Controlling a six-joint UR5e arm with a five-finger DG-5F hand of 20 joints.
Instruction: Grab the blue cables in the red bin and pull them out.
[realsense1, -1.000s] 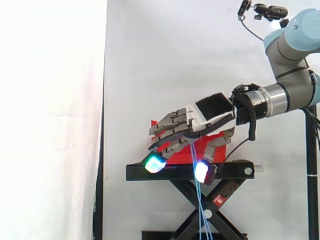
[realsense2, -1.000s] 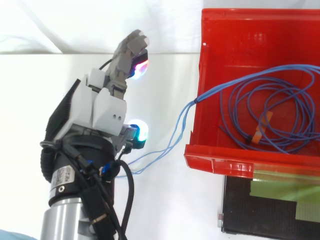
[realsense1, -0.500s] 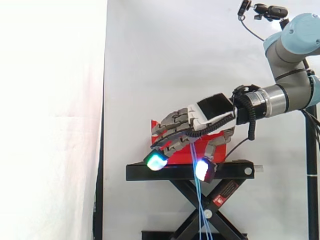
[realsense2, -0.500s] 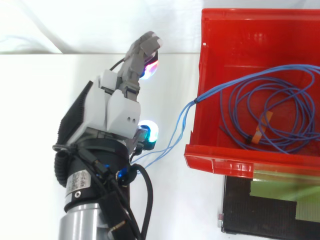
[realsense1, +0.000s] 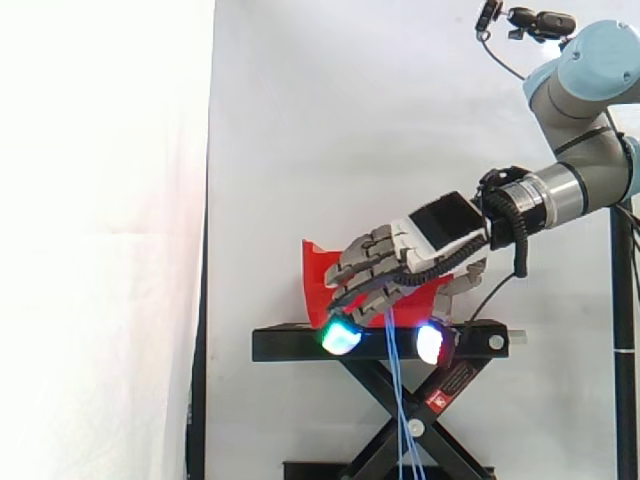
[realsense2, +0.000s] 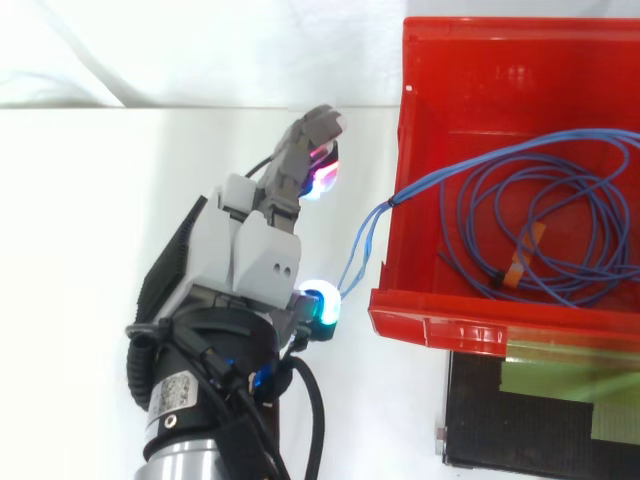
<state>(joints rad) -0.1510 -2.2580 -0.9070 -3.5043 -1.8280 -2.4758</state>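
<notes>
Just off the red bin's (realsense2: 420, 322) 9 o'clock wall, the hand (realsense2: 245, 255) hangs with its fingers (realsense2: 305, 150) loosely spread and nothing pinched. Most of the blue cables (realsense2: 395, 198) sit coiled inside the bin, with a couple of strands spilling over that wall toward 7 o'clock, right by the thumb pad (realsense2: 322, 305). I'd say slide toward 3 o'clock so those strands land between thumb and fingers, close firmly, then pull away steadily so the coil doesn't snag.
</notes>
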